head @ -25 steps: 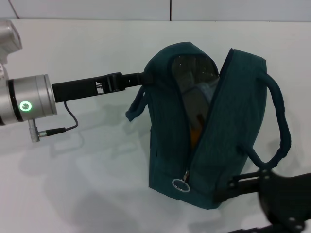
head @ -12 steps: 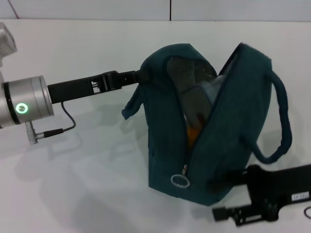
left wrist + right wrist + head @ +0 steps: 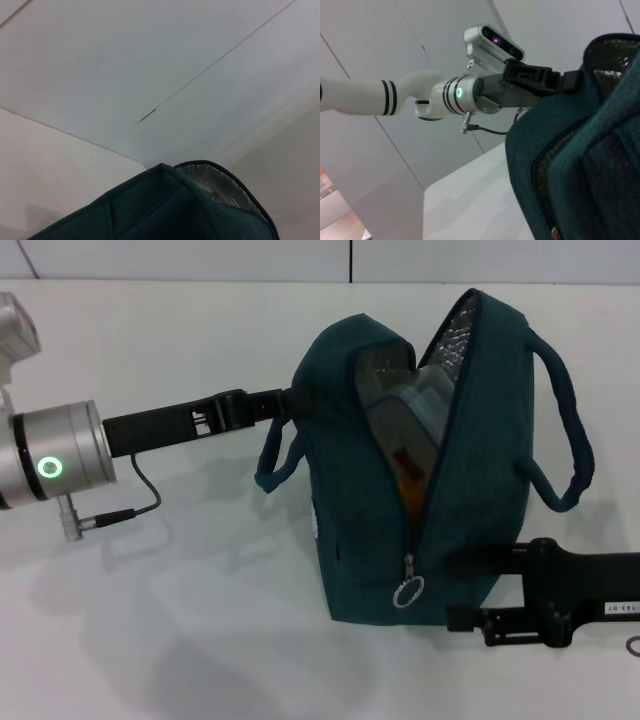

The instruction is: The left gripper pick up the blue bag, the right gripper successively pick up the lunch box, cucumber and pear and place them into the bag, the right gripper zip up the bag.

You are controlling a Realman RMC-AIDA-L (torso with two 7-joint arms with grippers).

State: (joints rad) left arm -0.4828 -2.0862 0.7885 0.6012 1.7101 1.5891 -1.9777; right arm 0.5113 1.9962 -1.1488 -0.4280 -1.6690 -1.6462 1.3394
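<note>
Since a moment earlier, the right gripper (image 3: 452,592) had slid left against the blue bag (image 3: 370,530) near its zipper ring (image 3: 406,593); its fingers are open. Left gripper (image 3: 292,400) stayed clamped on the bag's rim, ready for zipping.

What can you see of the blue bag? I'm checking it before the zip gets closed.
The blue bag is dark teal fabric with silver foil lining, standing upright on the white table. Its zip is open, the ring pull hanging low at the front. Something orange shows inside. The left gripper holds its upper left edge; the right gripper is against its lower right side.
</note>
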